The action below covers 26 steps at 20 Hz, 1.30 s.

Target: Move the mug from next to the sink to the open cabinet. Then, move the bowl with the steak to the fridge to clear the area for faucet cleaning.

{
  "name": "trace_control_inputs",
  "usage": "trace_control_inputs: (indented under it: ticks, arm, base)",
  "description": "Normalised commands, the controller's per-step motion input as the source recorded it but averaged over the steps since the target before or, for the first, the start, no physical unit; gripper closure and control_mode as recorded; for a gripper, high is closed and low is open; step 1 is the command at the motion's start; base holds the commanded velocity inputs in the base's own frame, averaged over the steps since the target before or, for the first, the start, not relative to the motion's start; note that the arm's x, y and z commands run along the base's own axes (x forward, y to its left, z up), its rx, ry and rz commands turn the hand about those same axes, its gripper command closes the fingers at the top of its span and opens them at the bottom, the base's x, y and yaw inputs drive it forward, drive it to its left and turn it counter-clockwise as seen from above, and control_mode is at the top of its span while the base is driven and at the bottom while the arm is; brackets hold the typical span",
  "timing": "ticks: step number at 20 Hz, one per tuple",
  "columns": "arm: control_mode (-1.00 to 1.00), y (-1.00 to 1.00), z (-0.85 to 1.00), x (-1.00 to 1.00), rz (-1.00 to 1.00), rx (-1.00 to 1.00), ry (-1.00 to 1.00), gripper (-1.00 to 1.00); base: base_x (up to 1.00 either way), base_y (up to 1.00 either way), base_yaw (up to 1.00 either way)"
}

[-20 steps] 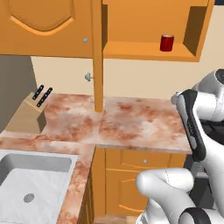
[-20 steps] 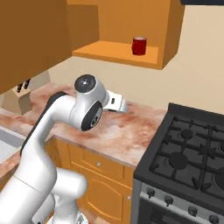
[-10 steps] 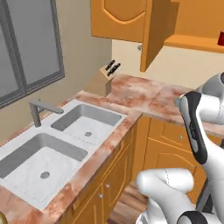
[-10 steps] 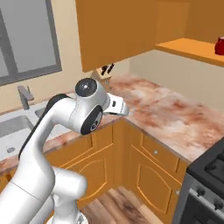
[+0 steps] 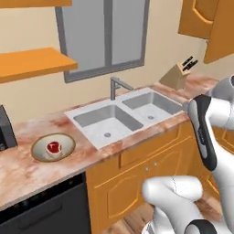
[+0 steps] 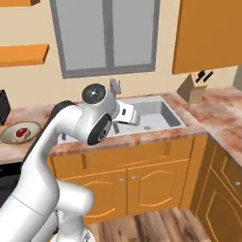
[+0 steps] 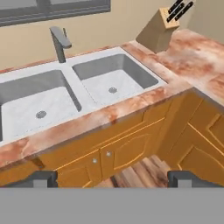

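Note:
The bowl, olive-rimmed and cream inside, sits on the marbled counter left of the sink, with the red steak in it. From the right base view the bowl and steak lie at the far left. The grey faucet stands behind the double basin. In the hand view my gripper is open and empty, its fingertips wide apart, hanging in front of the sink and faucet. The mug, the fridge and the cabinet's inside are out of view; an arched orange door hangs top right.
A knife block stands on the counter right of the sink. An orange wall shelf juts out above the bowl. A dark appliance stands at the counter's left end, a black dishwasher front below. Knobbed orange base cabinets line the front.
The base has driven and turned left, so the whole scene shifted: the shelf with the red mug left the view, and the sink, then the bowl with the steak, came in. The gripper stays open.

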Motion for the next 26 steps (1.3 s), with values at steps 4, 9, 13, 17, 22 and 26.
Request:
trace_control_inputs:
  ticks: [4,9,13,17,22,26]
  arm:
    - [1.00,0.00,0.00,0.00,0.00,0.00,0.00,-1.00]
    - [1.00,0.00,0.00,0.00,0.00,0.00,0.00,-1.00]
    - [1.00,0.00,0.00,0.00,0.00,0.00,0.00,-1.00]
    - [1.00,0.00,0.00,0.00,0.00,0.00,0.00,-1.00]
    - [1.00,0.00,0.00,0.00,0.00,0.00,0.00,-1.00]
    - [-1.00,-0.73,-0.46,0.65,0.00,0.09,0.14,-1.00]
  base:
    - [-0.56,0.92,0.72]
    - [0.06,0.80,0.60]
    - [0.71,0.03,0.30]
    - [0.34,-0.32,0.08]
    - [0.28,-0.61,0.05]
    - [0.00,0.00,0.00]
